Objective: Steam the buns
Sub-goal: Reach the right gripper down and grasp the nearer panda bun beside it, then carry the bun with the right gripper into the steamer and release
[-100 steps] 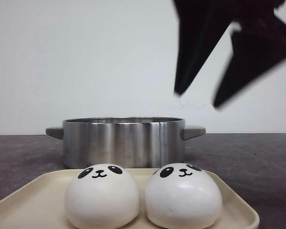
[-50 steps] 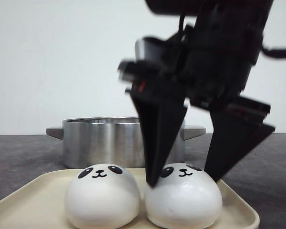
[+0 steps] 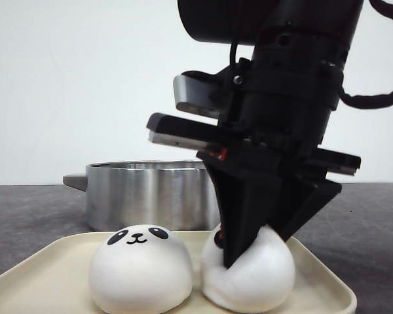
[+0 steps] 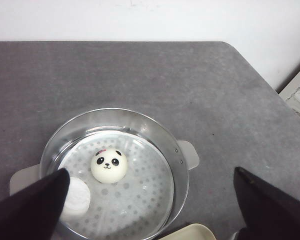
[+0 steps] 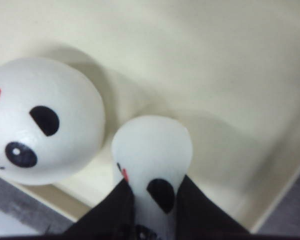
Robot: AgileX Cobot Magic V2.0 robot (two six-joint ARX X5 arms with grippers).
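Resting at lower left of the front view, one panda bun [image 3: 140, 267] sits free on the cream tray [image 3: 42, 273]; behind stands the steel pot [image 3: 150, 195]. At lower right, the right gripper [image 3: 252, 245] pinches the second bun [image 3: 249, 275], squeezing it narrow. The left gripper's [image 4: 150, 200] fingers are spread wide over the pot, which holds two more buns [image 4: 109, 165].

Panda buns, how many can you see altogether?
4. On the cream tray: one free bun and one squeezed bun in the right gripper. In the steel pot: one face-up bun and one bun partly hidden by the left gripper's finger.
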